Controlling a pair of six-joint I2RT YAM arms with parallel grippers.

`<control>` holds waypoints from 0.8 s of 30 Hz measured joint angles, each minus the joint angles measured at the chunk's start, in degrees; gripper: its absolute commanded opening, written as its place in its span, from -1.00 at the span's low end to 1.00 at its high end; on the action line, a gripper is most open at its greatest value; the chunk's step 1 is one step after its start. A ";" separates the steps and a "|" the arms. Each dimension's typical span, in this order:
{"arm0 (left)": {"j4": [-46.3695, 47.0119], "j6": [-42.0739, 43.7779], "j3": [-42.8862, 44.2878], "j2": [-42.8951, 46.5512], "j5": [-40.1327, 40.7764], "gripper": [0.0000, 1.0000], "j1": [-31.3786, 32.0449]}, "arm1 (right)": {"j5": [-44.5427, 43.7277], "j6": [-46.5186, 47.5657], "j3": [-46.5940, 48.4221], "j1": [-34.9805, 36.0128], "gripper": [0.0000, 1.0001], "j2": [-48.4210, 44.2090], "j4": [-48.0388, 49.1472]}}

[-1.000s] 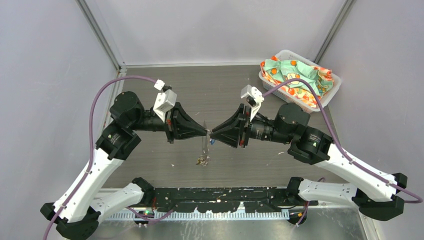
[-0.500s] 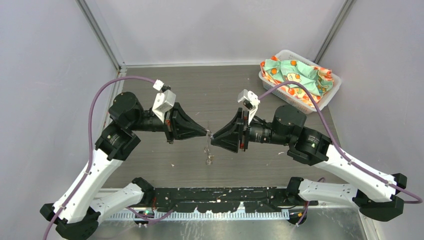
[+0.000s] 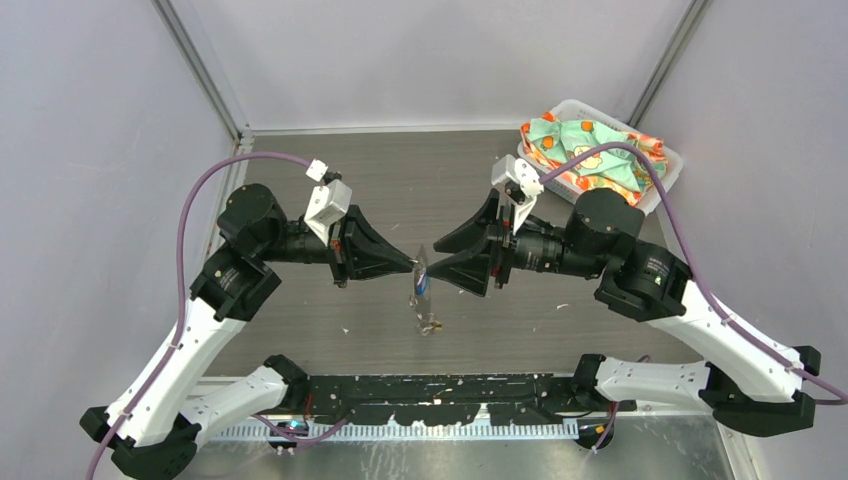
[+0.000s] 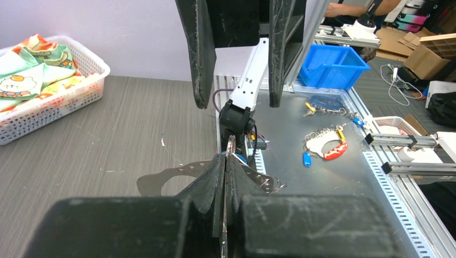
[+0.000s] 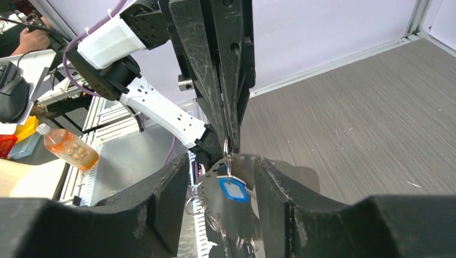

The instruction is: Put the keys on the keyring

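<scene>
My left gripper [image 3: 415,264] [image 4: 225,157] is shut on the keyring [image 4: 230,144], a thin silver ring standing up out of its fingertips. From the ring hang a blue key [image 5: 232,190] tag and a flat grey metal plate [image 5: 244,215] with holes and several small rings; in the top view this bundle [image 3: 424,300] dangles above the table. My right gripper [image 3: 433,258] [image 5: 221,161] is open, its two fingers [image 5: 161,199] on either side of the hanging blue tag without touching it. In the left wrist view the plate [image 4: 172,176] shows behind my fingers.
A white basket [image 3: 660,190] of patterned cloth stands at the back right of the dark table [image 3: 400,180]. On the metal bench beyond the table edge lie a blue tag [image 4: 307,159], a red-and-white key bundle [image 4: 329,146] and a blue bin [image 4: 330,64].
The right gripper has opened and drawn back a little to the right. The bundle now hangs from the left gripper alone and has swung slightly. The left arm has stayed put.
</scene>
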State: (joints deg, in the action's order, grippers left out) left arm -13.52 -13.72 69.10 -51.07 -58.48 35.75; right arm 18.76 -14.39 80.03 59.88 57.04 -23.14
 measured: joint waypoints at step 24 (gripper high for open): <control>-3.39 2.97 0.31 -0.61 -1.64 -0.14 0.04 | 3.80 2.14 3.06 0.00 -0.98 4.96 -5.84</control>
State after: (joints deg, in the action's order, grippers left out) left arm -16.91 -10.74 69.41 -51.68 -60.12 35.79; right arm 22.57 -12.25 83.09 59.88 62.00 -28.97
